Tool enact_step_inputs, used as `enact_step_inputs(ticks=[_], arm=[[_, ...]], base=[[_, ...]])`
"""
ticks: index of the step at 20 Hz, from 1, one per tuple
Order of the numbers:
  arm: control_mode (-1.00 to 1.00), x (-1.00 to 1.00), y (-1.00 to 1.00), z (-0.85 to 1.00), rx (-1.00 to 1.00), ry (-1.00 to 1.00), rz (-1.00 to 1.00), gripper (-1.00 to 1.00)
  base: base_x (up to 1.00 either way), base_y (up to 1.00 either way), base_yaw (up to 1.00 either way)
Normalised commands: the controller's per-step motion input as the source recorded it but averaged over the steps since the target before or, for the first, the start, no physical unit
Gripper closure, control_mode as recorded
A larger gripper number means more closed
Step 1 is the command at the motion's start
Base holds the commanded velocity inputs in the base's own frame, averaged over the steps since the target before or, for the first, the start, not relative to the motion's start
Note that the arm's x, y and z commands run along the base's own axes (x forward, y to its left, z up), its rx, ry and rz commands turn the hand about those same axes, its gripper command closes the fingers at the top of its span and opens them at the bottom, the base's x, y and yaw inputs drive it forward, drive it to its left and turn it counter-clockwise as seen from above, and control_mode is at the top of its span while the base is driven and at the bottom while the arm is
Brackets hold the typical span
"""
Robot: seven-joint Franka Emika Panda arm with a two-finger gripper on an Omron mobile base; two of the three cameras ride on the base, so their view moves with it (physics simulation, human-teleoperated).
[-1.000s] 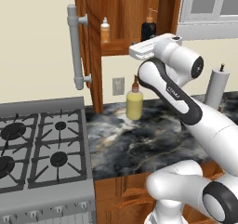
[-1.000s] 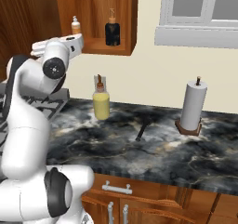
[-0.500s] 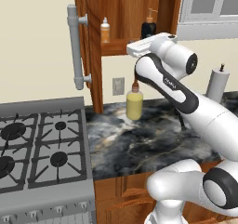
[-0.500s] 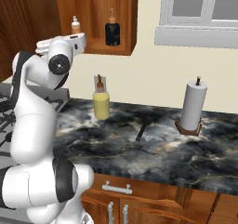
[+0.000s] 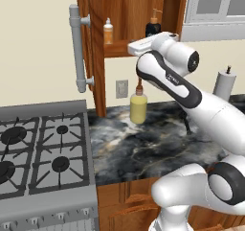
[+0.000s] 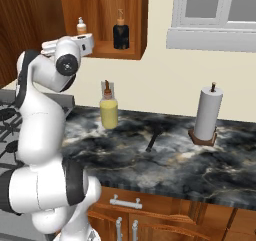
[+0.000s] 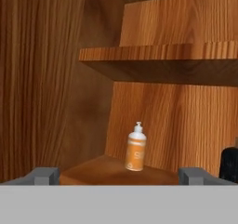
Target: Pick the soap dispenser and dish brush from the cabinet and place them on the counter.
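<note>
— So where does everything sit around the cabinet [image 5: 129, 19]?
— Its door hangs open. The counter [image 5: 143, 144] lies below it, a yellow bottle [image 5: 138, 106] and a dark brush [image 6: 153, 140] on the slab.
— And inside?
— An orange soap dispenser [image 7: 135, 147] stands on the lower shelf, a black bottle [image 6: 120, 32] beside it.
— The gripper [image 7: 118, 175]?
— Level with that shelf, fingers spread wide, empty.

Simulated kitchen corner with a cream wall and a grey stove.

A white-framed window [image 6: 215, 15] sits high in the cream wall [image 6: 165, 80], with a wall outlet [image 5: 121, 88] lower down. A grey stove top [image 5: 43, 153] has black burners. Wooden lower drawers [image 6: 165, 215] have pale bar handles.
</note>
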Motion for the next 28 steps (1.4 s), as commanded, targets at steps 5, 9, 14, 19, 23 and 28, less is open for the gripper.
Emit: enact_step_inputs(ticks=[5, 9, 14, 19, 23, 28], arm=[[-1.00, 0.19, 0.19, 0.00, -0.01, 0.00, 0.00, -1.00], [-1.00, 0.20, 0.06, 0.00, 0.00, 0.00, 0.00, -1.00], [-1.00, 0.21, 0.00, 0.00, 0.00, 0.00, 0.00, -1.00], [-1.00, 0.27, 0.00, 0.00, 0.00, 0.01, 0.00, -1.00], [-1.00, 0.27, 0.00, 0.00, 0.00, 0.02, 0.01, -1.00], [-1.00, 0.19, 0.00, -0.02, 0.00, 0.02, 0.01, -1.00]], base=[[0.00, 0.00, 0.00], [0.00, 0.00, 0.00], [0.00, 0.00, 0.00], [0.00, 0.00, 0.00], [0.00, 0.00, 0.00], [0.00, 0.00, 0.00]])
